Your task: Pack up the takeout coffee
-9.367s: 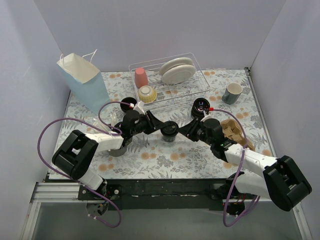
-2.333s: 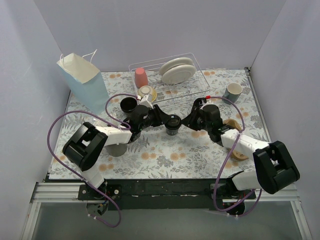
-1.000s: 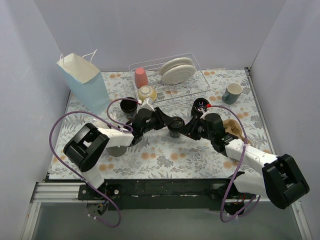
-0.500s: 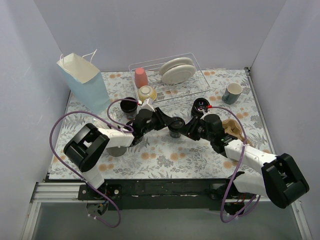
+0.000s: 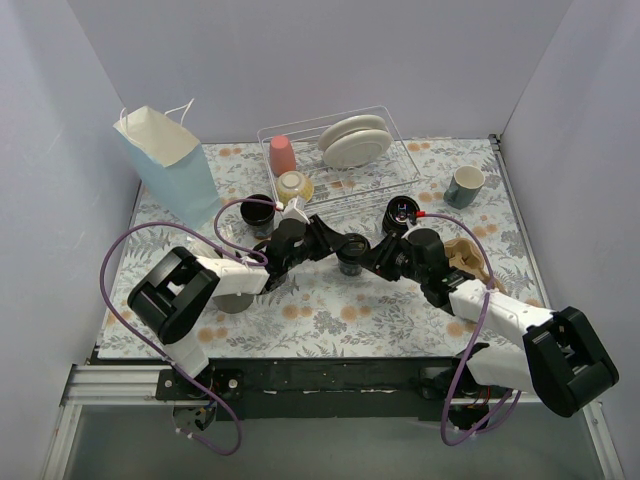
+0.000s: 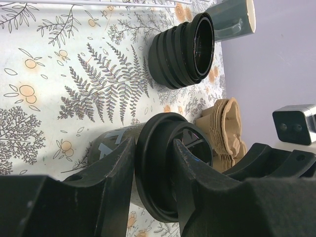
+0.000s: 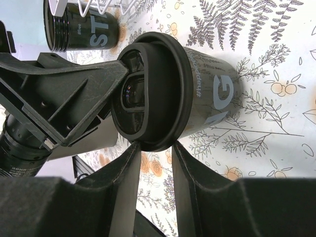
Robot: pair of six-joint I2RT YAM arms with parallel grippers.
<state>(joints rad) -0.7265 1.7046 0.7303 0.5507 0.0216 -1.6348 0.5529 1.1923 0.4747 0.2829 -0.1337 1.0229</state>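
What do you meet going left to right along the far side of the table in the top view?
Paper bag → pink cup → plates → mug.

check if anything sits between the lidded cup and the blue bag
Yes. An open cup stands roughly on the straight line from the lidded cup to the bag, nearer the bag. Carried high, the lidded cup would probably clear it.
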